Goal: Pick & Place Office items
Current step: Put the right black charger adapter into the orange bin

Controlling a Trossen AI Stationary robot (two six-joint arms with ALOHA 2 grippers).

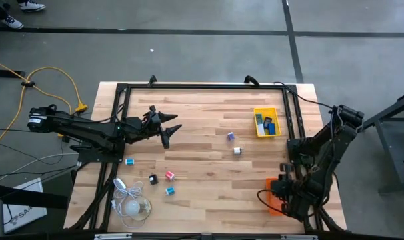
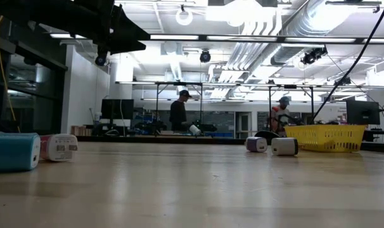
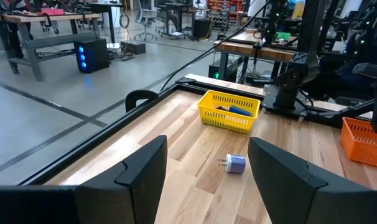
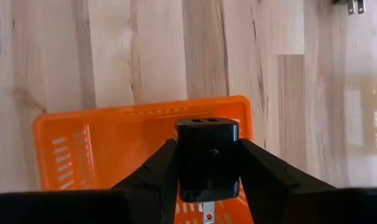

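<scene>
- Wooden table (image 1: 202, 167) in a large workshop; two people stand far off in the low view, not involved.
- Right gripper (image 4: 207, 171) is clenched on a black plug adapter (image 4: 207, 155), held directly above the orange tray (image 4: 114, 143) at the table's right front edge. Judgement: poised for the drop, so the piece falls inside the walls.
- Left gripper (image 3: 204, 171) hovers over the left-centre of the table, fingers spread and empty, aimed across at the purple adapter (image 3: 235, 163) and the yellow tray (image 3: 229, 112) beyond it. Judgement: idle, not lined up for a pick.
- Yellow tray already carries a few blue and dark pieces.
- Loose items remain: purple and white adapter (image 1: 237, 151) near centre; teal, black and pink-red ones front-left, near the white bulb with cord (image 1: 134, 207).
</scene>
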